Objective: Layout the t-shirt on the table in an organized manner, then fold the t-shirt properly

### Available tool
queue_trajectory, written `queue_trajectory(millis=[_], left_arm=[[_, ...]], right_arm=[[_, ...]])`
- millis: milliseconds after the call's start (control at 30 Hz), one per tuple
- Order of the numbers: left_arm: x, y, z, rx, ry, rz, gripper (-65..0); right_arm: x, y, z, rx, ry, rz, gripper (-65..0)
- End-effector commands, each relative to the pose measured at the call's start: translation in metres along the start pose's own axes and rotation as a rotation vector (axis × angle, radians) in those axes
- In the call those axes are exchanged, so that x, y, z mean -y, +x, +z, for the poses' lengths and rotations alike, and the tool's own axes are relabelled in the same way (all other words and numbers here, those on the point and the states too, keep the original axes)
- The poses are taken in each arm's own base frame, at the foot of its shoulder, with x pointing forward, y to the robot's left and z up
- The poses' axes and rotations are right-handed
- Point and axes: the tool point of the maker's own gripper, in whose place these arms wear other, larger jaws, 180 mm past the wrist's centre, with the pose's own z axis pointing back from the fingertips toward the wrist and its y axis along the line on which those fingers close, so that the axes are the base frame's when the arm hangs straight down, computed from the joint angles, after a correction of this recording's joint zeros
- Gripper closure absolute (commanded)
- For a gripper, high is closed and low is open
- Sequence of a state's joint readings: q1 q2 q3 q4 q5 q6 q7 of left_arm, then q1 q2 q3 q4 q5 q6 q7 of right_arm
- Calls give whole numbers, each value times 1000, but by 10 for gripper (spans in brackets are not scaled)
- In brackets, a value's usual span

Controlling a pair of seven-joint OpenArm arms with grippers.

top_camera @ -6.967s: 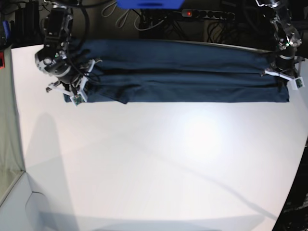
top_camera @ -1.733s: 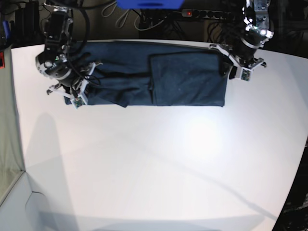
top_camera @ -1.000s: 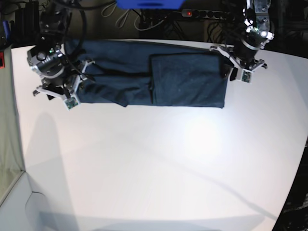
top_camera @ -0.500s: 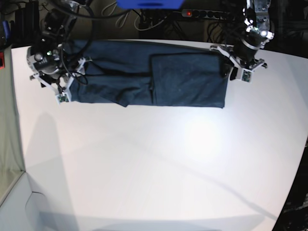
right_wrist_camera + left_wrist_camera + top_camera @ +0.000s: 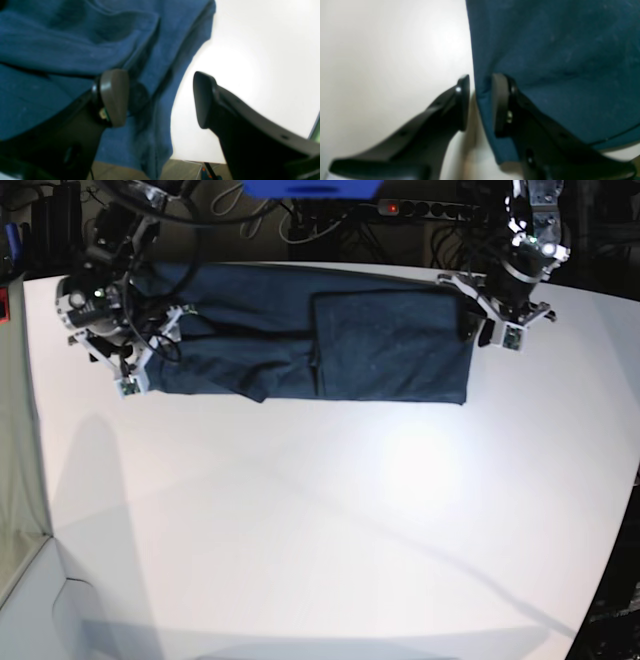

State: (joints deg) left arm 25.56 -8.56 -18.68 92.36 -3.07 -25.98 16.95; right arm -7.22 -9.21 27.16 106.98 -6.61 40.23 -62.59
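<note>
The dark navy t-shirt (image 5: 260, 330) lies as a long band across the back of the white table (image 5: 330, 520), its right part folded over onto the middle. My left gripper (image 5: 492, 332) sits at the band's right end. In the left wrist view its jaws (image 5: 480, 105) stand narrowly open astride the t-shirt (image 5: 557, 62) edge, one finger over bare table (image 5: 382, 50). My right gripper (image 5: 140, 358) is at the left end, open wide. In the right wrist view one finger of the gripper (image 5: 160, 100) is above the rumpled t-shirt (image 5: 62, 37), the other above the table (image 5: 262, 50).
Behind the table run a power strip (image 5: 430, 210) with a red light and loose cables. A blue object (image 5: 310, 188) hangs at the top edge. The table's curved edge (image 5: 620, 530) falls away at the right.
My right gripper has opened wider and shifted a little left and back at the t-shirt's left end. The left arm has moved inward and folded the right part over onto the middle.
</note>
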Motion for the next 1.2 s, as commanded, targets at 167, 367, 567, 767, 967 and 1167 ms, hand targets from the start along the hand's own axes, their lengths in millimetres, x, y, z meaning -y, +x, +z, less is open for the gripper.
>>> queue_trajectory(millis=[167,367,567,767,967,1167], left_arm=[[-2,9,4,33,2,-9,-148],[-2,10,4,34,2,-10,-148],[-2,10,4,34,2,-10,-148],[-2,10,4,35,2,-10,-148],[-3,16,3,51,4,-10,-148],[3,65,14,174,7,-56,-148]], right_arm=[[8,-13,-9,-25,4,-59,-406],[10,-41,-25,-103,34,-136,-404],[5,-44,-28,-113,49,-132,-401],[-6,-32,-29,-55,109,-166,-187],[-22,-41,-44,-98,175,-189,0],[-10,-20,-35,-35,135,-177,0]])
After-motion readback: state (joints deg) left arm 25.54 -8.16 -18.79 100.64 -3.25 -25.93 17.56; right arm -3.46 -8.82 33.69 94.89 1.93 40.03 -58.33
